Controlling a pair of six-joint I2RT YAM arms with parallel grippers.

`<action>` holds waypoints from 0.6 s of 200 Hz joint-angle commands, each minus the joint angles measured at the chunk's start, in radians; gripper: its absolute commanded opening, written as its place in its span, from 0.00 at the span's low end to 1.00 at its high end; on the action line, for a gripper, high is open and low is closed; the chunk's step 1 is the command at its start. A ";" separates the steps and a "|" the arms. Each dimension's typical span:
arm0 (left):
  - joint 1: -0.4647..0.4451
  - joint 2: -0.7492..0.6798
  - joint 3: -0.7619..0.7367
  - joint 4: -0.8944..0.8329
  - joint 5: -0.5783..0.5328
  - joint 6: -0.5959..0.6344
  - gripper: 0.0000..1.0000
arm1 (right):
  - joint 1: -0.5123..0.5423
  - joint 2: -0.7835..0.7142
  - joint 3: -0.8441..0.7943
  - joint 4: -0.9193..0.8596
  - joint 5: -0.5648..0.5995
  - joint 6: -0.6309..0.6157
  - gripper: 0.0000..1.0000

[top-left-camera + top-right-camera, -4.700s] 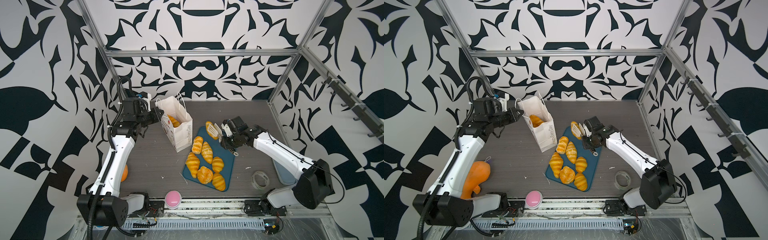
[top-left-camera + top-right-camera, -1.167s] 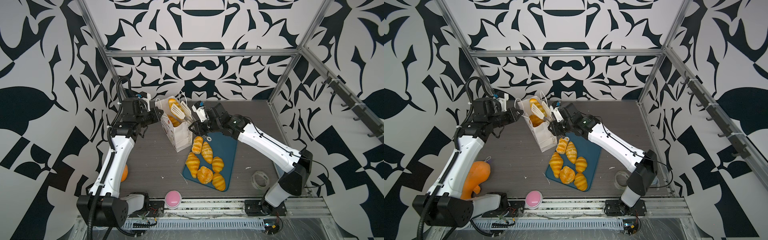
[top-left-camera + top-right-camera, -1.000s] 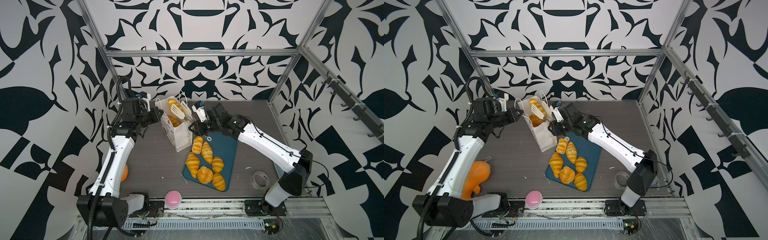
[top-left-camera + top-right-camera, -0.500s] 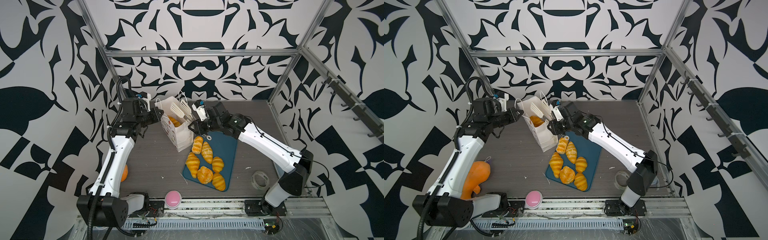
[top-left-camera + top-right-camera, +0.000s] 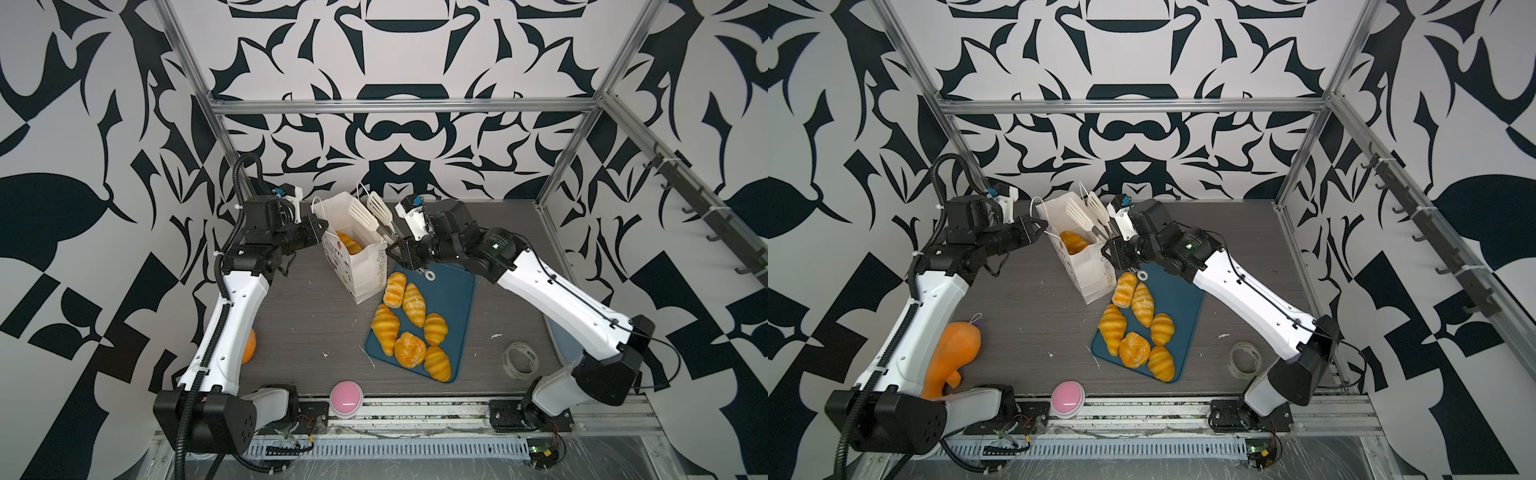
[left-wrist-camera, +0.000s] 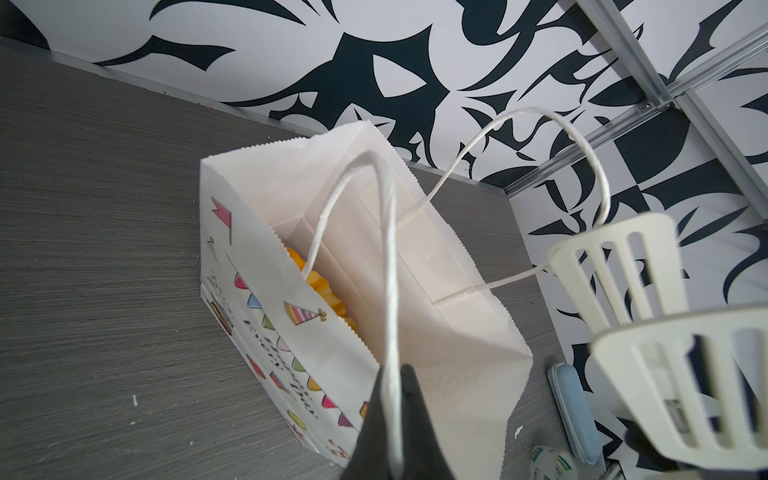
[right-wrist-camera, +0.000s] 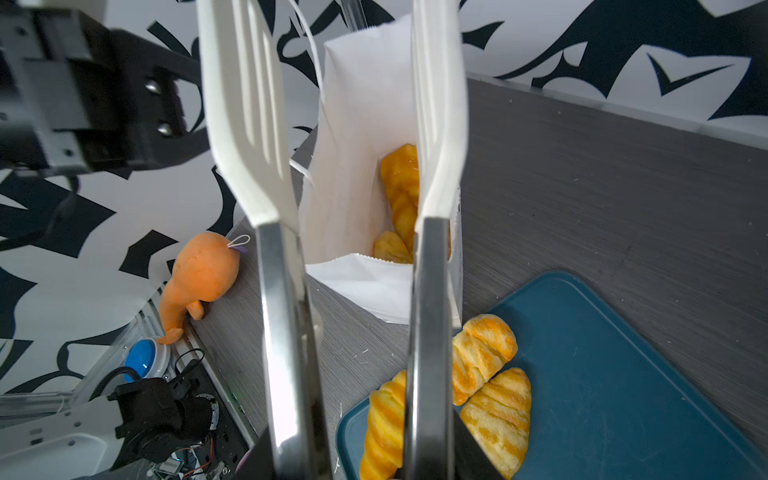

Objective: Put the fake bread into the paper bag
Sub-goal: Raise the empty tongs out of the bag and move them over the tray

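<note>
The white paper bag (image 5: 365,270) (image 5: 1094,274) stands upright left of the blue tray (image 5: 455,297). My left gripper (image 5: 321,229) (image 6: 392,419) is shut on its near cord handle (image 6: 388,266). My right gripper (image 5: 401,249) (image 7: 361,457) holds metal tongs (image 5: 374,212) (image 7: 245,124), whose white slotted heads stand apart and empty above the bag's mouth. Fake bread (image 7: 401,183) (image 5: 1073,242) lies inside the bag. Several more croissants and a round bun (image 5: 409,351) lie on the tray (image 7: 623,374).
An orange plush toy (image 5: 951,353) (image 7: 199,270) lies by the left arm's base. A pink button (image 5: 345,394) sits at the front edge, a tape roll (image 5: 517,359) at the right front. Patterned walls and a metal frame enclose the table.
One second ago a pastry sat between the tong heads over the bag. It has dropped in, and the tongs now hang empty. The left gripper has kept its hold.
</note>
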 commanded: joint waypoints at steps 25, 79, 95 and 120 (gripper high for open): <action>0.005 -0.008 -0.021 0.006 0.018 -0.003 0.00 | 0.007 -0.119 -0.011 0.005 0.024 -0.004 0.46; 0.005 -0.007 -0.021 0.005 0.017 -0.004 0.00 | 0.007 -0.227 -0.049 -0.068 0.134 -0.040 0.46; 0.005 -0.007 -0.021 0.007 0.017 -0.006 0.00 | 0.004 -0.261 -0.053 -0.105 0.176 -0.051 0.46; 0.005 -0.004 -0.021 0.008 0.024 -0.008 0.00 | -0.004 -0.303 -0.069 -0.169 0.229 -0.062 0.46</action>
